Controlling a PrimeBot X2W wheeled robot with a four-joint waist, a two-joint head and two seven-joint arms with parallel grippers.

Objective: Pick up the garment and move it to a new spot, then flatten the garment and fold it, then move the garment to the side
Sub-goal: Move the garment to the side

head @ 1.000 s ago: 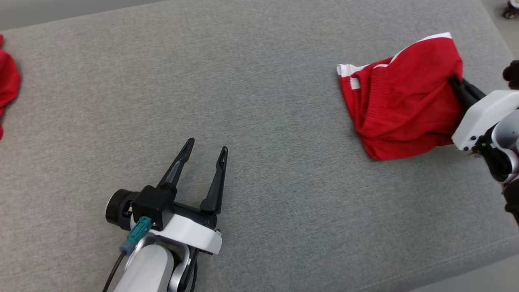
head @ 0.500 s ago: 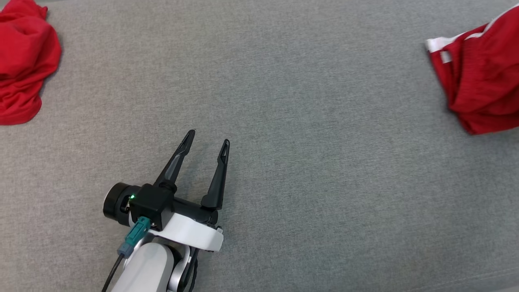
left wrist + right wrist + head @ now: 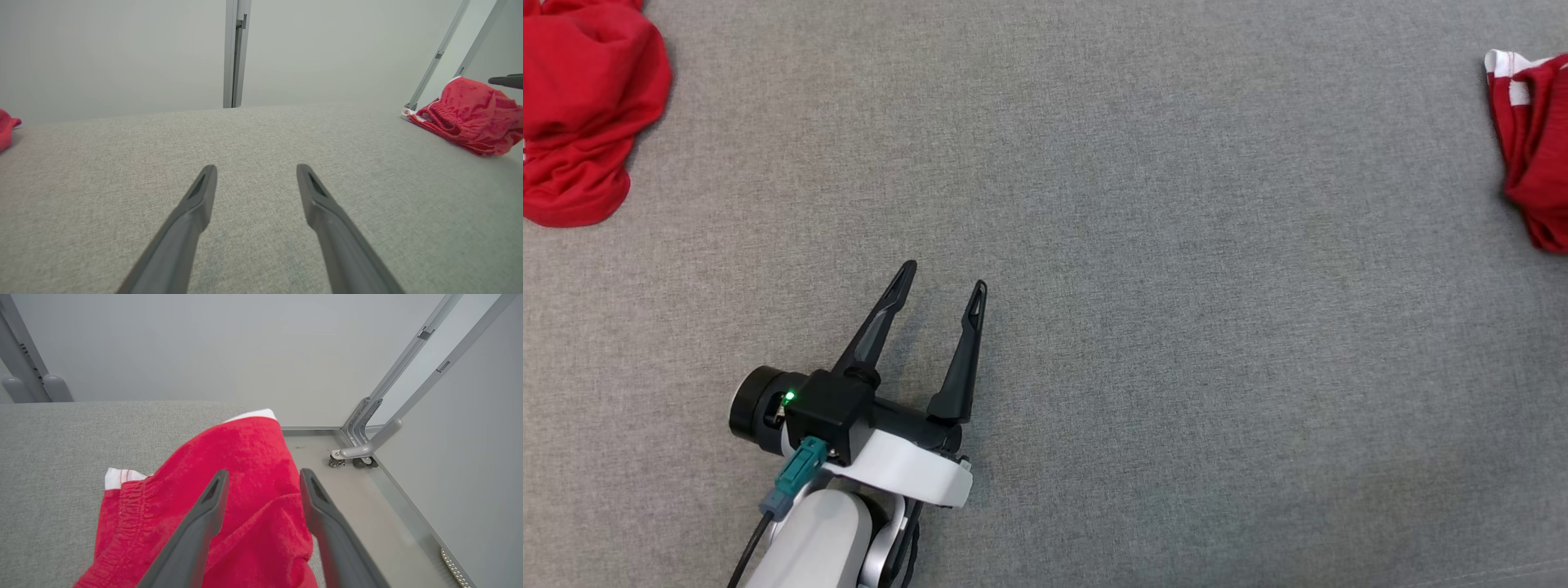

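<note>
Your right gripper (image 3: 264, 472) has both fingers spread apart over the red garment (image 3: 253, 445) and pinches nothing between them. The garment (white trim showing at its edges) lies bunched on the gray padded surface (image 3: 1176, 286), at its right end, close to the edge. Over on your left, the left gripper (image 3: 944, 276) hovers wide open and empty above bare gray padding, well apart from the garment, and a second red cloth (image 3: 580, 106) sits crumpled at the upper left of the head view.
</note>
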